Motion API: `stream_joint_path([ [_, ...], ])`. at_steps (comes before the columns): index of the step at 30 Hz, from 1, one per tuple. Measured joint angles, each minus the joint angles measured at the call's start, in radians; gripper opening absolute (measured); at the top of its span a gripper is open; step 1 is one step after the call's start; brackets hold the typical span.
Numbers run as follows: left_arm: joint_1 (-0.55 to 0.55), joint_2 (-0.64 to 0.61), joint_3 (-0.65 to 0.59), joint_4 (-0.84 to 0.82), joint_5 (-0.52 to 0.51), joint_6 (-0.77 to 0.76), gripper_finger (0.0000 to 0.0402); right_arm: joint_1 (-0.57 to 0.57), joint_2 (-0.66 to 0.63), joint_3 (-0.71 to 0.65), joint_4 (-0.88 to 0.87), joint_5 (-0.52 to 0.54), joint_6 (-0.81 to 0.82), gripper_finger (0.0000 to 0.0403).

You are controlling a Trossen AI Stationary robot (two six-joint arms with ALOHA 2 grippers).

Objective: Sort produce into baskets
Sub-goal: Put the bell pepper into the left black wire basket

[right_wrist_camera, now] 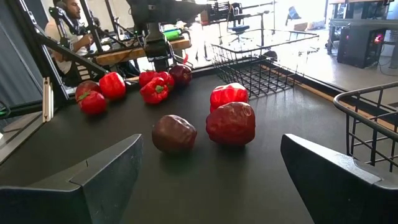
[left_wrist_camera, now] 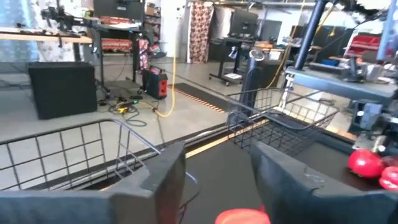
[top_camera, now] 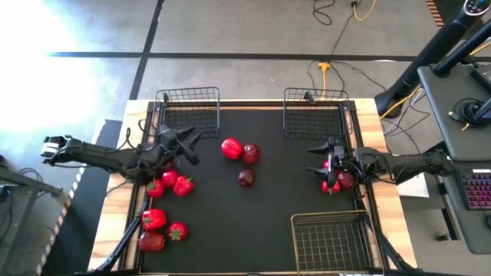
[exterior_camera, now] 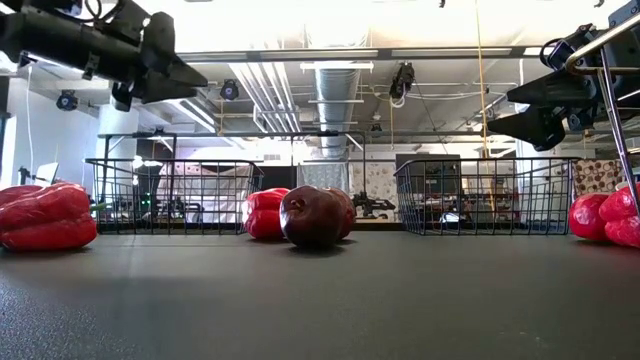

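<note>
Three black wire baskets on the black mat [top_camera: 253,230]: far-left basket [top_camera: 189,110] and far-right basket [top_camera: 315,113] along the far edge, near-right basket [top_camera: 331,241] at the near right corner, all showing nothing inside

Mid-mat, a glossy red pepper [top_camera: 232,148] touching a dark maroon fruit [top_camera: 251,153] on its right; a second maroon fruit [top_camera: 245,178] just nearer, apart from both. Seen from the right wrist as the pepper [right_wrist_camera: 228,94] behind the larger maroon fruit [right_wrist_camera: 231,123], with the smaller one [right_wrist_camera: 175,134] beside it

Left side: a cluster of red pieces by the left gripper, among them a pepper [top_camera: 183,185] and a rounder red piece [top_camera: 156,188]. Nearer the front-left corner, another pepper [top_camera: 153,219], a tomato with a green top [top_camera: 178,231] and a darker red piece [top_camera: 151,242]

Right side: a few red pieces [top_camera: 343,180] bunched under the right arm, partly hidden by it

Left gripper [top_camera: 189,144] raised above the mat, just near of the far-left basket, fingers [left_wrist_camera: 163,180] spread apart and holding nothing

Right gripper [top_camera: 316,159] raised too, near of the far-right basket and pointing toward the middle trio, fingers [right_wrist_camera: 109,174] wide apart and bare

Beyond the table's left edge in the right wrist view, a seated person [right_wrist_camera: 69,31]
</note>
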Motion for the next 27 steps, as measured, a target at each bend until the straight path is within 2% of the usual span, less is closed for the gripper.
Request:
stream_joint_path([
  [5,0.010,0.064,0.046,-0.010,-0.004,-0.024,0.0206,0.000,0.000,0.000,0.000,0.000,0.000,0.0373],
  [7,0.009,0.079,0.097,-0.085,0.009,-0.028,0.0215,0.000,0.000,0.000,0.000,0.000,0.000,0.0373],
  [11,0.009,0.119,0.280,-0.431,0.117,-0.143,0.0236,0.000,0.000,0.000,0.000,0.000,0.000,0.0373],
  [18,-0.007,0.270,0.560,-1.015,0.210,-0.418,0.0279,0.000,0.000,0.000,0.000,0.000,0.000,0.0373],
  [21,-0.026,0.340,0.652,-1.195,0.306,-0.523,0.0297,0.000,0.000,0.000,0.001,0.000,0.000,0.0373],
  [27,-0.032,0.478,0.822,-1.487,0.556,-0.628,0.0325,0.000,0.000,0.000,0.001,0.000,0.000,0.0373],
])
